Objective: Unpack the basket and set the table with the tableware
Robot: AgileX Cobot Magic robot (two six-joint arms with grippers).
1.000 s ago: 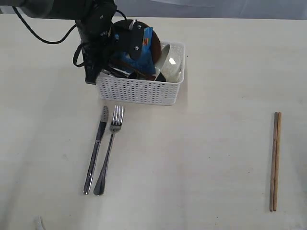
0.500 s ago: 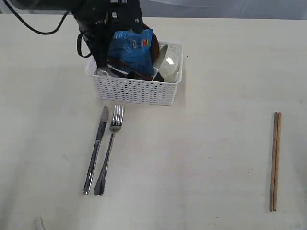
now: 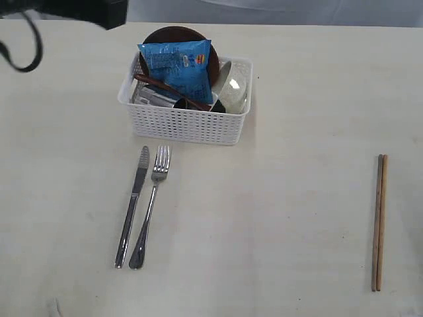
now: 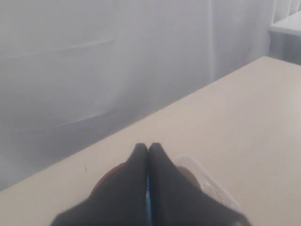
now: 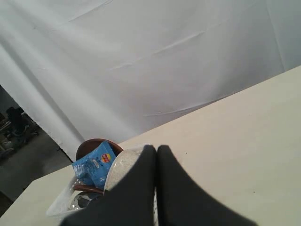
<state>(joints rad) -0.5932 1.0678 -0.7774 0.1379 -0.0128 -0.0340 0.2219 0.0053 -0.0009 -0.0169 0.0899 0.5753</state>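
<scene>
The white basket [image 3: 188, 124] stands at the back of the table [image 3: 277, 198]. In it a blue snack packet [image 3: 177, 66] leans on the upright brown plate [image 3: 168, 33]. The grey-green bowl [image 3: 232, 86], red-brown spoon [image 3: 165, 88] and steel cup [image 3: 151, 98] lie beside it. The knife [image 3: 132, 205] and fork [image 3: 151, 206] lie side by side in front of the basket. The chopsticks [image 3: 379, 221] lie at the far right. My left gripper [image 4: 148, 147] is shut at the back left, clear of the basket. My right gripper [image 5: 156, 148] is shut, away from the basket [image 5: 61, 207].
The left arm [image 3: 73, 10] and its cable sit at the back left corner of the exterior view. A grey curtain hangs behind the table's far edge. The right wrist view also shows the packet [image 5: 94, 165], plate [image 5: 89, 145] and bowl [image 5: 120, 169].
The left arm has pulled back from over the basket to the back left corner. The blue packet it was at is uncovered and leans against the plate.
</scene>
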